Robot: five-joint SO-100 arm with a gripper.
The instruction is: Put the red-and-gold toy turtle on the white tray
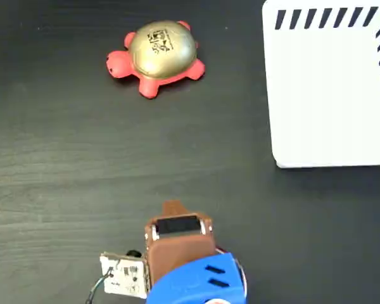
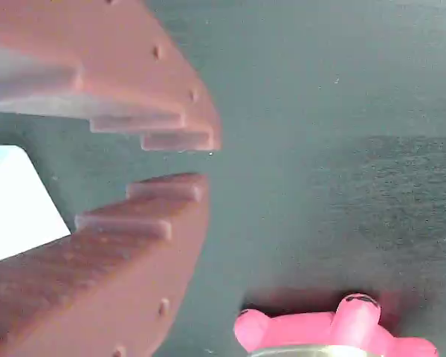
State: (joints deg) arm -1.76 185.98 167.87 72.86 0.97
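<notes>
The red-and-gold toy turtle [image 1: 161, 54] sits upright on the dark table at the upper left in the fixed view, with black marks on its gold shell. The white tray [image 1: 323, 95] with dark-blue edge stripes lies at the upper right, well apart from the turtle. My brown gripper [image 1: 172, 208] is at the bottom centre, far below the turtle and touching nothing. In the wrist view the gripper [image 2: 204, 160] has a narrow gap between its toothed jaws and holds nothing. The turtle's head and legs [image 2: 334, 335] show at the bottom edge, and a corner of the tray [image 2: 15, 201] at the left.
The table [image 1: 63, 158] is dark wood grain. A small circuit board with wires [image 1: 123, 275] hangs at the left of the arm's blue body [image 1: 199, 282] at the bottom edge.
</notes>
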